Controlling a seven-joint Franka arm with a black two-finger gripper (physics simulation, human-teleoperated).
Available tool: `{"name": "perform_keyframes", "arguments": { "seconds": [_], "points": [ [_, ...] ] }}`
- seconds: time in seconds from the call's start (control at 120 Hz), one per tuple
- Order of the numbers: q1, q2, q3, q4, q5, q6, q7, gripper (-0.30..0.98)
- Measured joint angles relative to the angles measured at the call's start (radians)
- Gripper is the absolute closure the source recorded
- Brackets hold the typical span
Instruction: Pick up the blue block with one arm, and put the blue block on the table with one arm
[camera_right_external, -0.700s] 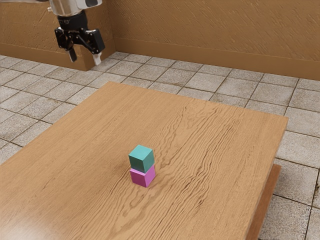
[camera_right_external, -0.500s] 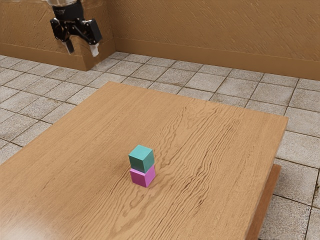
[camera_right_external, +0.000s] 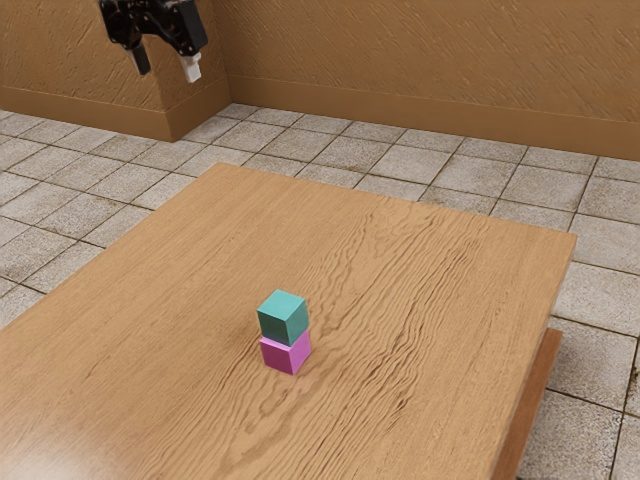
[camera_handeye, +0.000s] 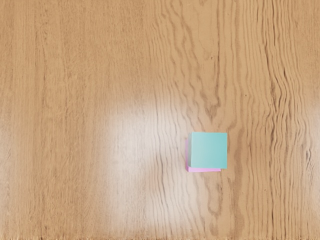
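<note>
The blue block (camera_right_external: 283, 317) sits atop the pink block (camera_right_external: 286, 354); the gripper (camera_right_external: 168, 74) hangs higher, well apart from them; its fingers stand wide.

Wooden table (camera_right_external: 450, 270), pink block (camera_right_external: 278, 355) directly on it.

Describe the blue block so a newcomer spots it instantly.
Find the wooden table on the tiled floor. On it, toward the front in the exterior view, stands a short stack of two cubes. The blue block is the teal upper one, resting on the pink-purple block.
</note>
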Motion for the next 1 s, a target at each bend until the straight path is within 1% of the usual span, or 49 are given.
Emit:
{"name": "perform_keyframes", "arguments": {
  "seconds": [0.033,0.067,0.1,0.175,0.217,0.267,0.342,0.417,0.517,0.658,0.767,0.883,1.0],
  "points": [
    [0.0,0.009,0.0,-0.001,-0.001,0.0,0.0,0.0],
    [0.002,-0.002,-0.002,-0.057,-0.002,0.017,-0.001,0.0],
    [0.003,-0.036,-0.004,-0.156,-0.001,0.046,-0.001,0.0],
    [0.017,-0.157,-0.023,-0.501,-0.002,0.149,-0.002,0.0],
    [0.026,-0.201,-0.037,-0.654,-0.001,0.211,-0.007,0.0],
    [0.042,-0.225,-0.066,-0.771,0.009,0.283,-0.011,0.0],
    [0.031,-0.23,-0.088,-0.876,0.019,0.382,-0.017,0.0],
    [0.008,-0.185,-0.095,-0.898,0.027,0.464,-0.023,0.0],
    [-0.017,-0.085,-0.096,-0.853,0.035,0.545,-0.029,0.0],
    [0.013,-0.016,-0.095,-0.819,0.04,0.626,-0.035,0.0],
    [0.003,0.048,-0.095,-0.766,0.043,0.665,-0.04,0.0],
    [-0.016,0.063,-0.094,-0.769,0.044,0.697,-0.053,0.0],
    [-0.032,0.062,-0.094,-0.828,0.044,0.733,-0.067,0.0]
  ]
}}
